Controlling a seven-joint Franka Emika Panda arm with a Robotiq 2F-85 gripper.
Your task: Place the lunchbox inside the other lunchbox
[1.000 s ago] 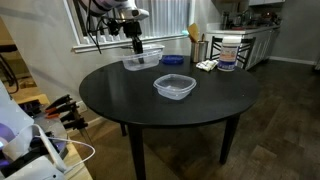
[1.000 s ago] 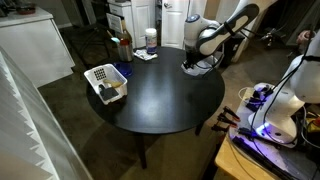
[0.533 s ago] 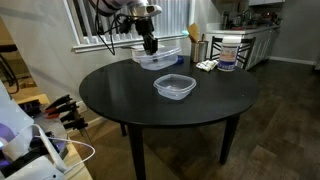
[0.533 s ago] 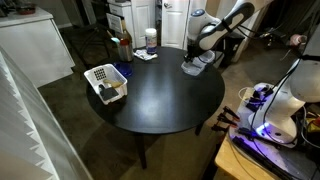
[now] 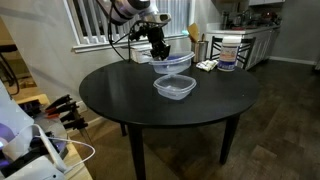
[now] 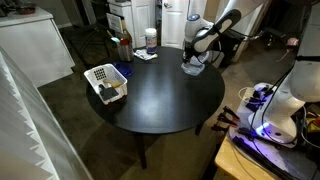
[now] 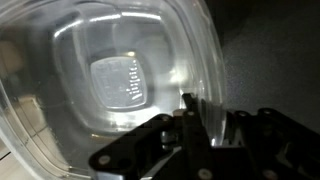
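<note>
My gripper (image 5: 159,47) is shut on the rim of the lunchbox (image 5: 172,64), a pale clear container held tilted above the round black table (image 5: 120,95). The other lunchbox (image 5: 174,87), clear with a grey-blue tint, sits on the table just in front of and below it. In an exterior view the gripper (image 6: 196,55) holds the lunchbox (image 6: 193,68) over the table's far edge. In the wrist view the lunchbox (image 7: 120,80) fills the frame, and the gripper (image 7: 195,108) pinches its wall.
A white-lidded tub (image 5: 228,52), a utensil holder (image 5: 197,44) and small items (image 5: 206,65) stand at the table's back right. A white basket (image 6: 105,82) stands at the table's back.
My gripper has lifted the lunchbox and carried it across the back of the table, to just behind and above the other lunchbox. The other lunchbox has not moved.
</note>
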